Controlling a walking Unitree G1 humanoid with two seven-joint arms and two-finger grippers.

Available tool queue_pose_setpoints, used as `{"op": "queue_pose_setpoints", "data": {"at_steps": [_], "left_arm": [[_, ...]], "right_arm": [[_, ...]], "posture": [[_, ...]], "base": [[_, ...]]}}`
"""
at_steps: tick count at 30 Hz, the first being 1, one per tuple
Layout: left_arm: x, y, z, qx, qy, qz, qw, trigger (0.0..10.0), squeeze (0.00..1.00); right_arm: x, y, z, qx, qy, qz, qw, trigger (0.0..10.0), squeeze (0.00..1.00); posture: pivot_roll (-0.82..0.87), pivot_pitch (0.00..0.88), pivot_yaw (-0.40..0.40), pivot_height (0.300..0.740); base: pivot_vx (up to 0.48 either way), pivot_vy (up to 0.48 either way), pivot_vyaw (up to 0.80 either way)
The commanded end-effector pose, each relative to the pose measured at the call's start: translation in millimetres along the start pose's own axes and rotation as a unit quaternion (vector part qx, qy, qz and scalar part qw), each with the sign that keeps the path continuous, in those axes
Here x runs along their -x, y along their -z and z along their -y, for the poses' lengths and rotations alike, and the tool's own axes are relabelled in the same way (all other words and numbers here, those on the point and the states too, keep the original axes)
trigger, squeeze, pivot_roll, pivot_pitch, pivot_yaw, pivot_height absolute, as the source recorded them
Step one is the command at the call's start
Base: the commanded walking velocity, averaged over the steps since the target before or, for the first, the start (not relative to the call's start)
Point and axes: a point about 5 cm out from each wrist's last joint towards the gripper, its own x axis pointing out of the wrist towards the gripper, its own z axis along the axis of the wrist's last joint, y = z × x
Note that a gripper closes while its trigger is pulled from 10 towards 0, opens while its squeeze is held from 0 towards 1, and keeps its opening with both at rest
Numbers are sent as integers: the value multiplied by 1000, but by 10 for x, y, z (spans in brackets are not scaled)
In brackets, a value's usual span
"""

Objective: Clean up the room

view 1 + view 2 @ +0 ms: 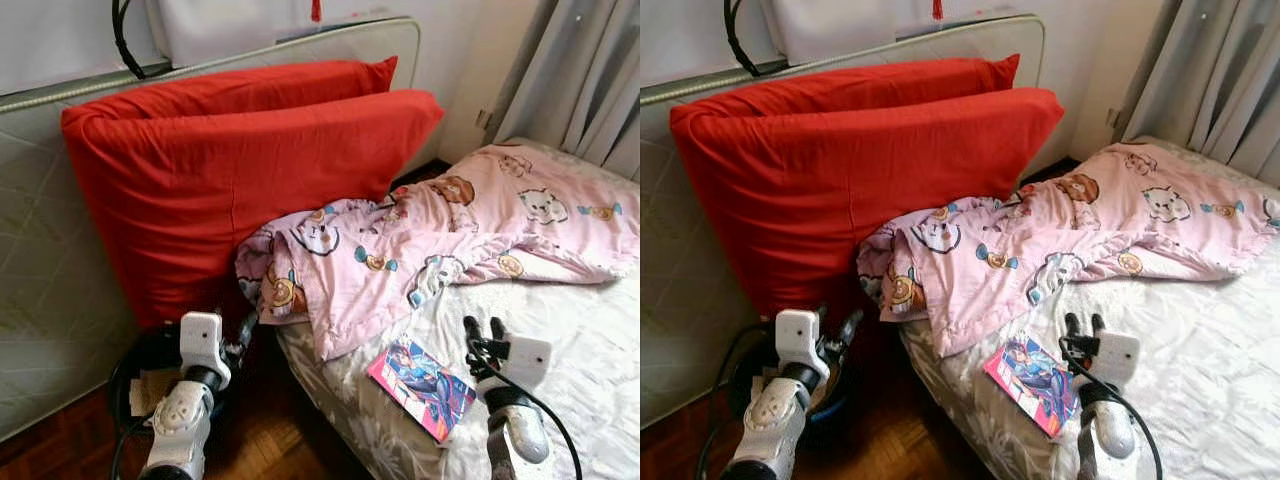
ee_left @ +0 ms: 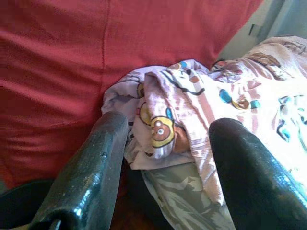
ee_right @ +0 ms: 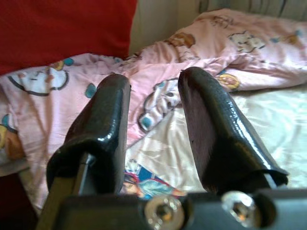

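A crumpled pink blanket (image 1: 450, 235) with cartoon animals lies across the white bed (image 1: 590, 350), one corner hanging over the bed's near edge. A colourful book (image 1: 420, 387) rests on the sheet near that edge. One large folded red cushion leans against an upright mattress (image 1: 50, 280). My left gripper (image 1: 243, 338) hovers open over the floor, just below the blanket's hanging corner (image 2: 160, 129). My right gripper (image 1: 483, 329) is open above the bed, just right of the book, with nothing between its fingers (image 3: 211, 129).
A dark round object with cables (image 1: 150, 375) sits on the wooden floor (image 1: 270, 440) beside my left arm. Grey curtains (image 1: 580, 70) hang at the back right. A black cable (image 1: 122, 40) loops over the upright mattress.
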Motion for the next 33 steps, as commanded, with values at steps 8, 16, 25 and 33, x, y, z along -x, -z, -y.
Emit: {"op": "queue_pose_setpoints", "data": {"at_steps": [8, 16, 25, 33], "left_arm": [[52, -70, -25, 4, 3, 11, 1000, 10000, 0], [48, -128, -133, 36, -17, 0, 999, 10000, 0], [41, -181, -295, 20, -35, -8, 999, 10000, 0], [49, -179, -334, 35, -39, -13, 999, 10000, 0]], "right_arm": [[40, 4, -62, -7, -3, -4, 1000, 10000, 0], [59, 10, -137, -8, -1, -7, 1000, 10000, 0], [62, -12, -13, -5, 31, -9, 999, 10000, 0], [87, 4, -96, -6, 15, -11, 1000, 10000, 0]], "posture": [[31, 0, -61, 740], [19, 0, -19, 740], [22, 16, 2, 740], [8, 0, 16, 740]], "base": [[0, 0, 0], [0, 0, 0], [0, 0, 0], [0, 0, 0]]}}
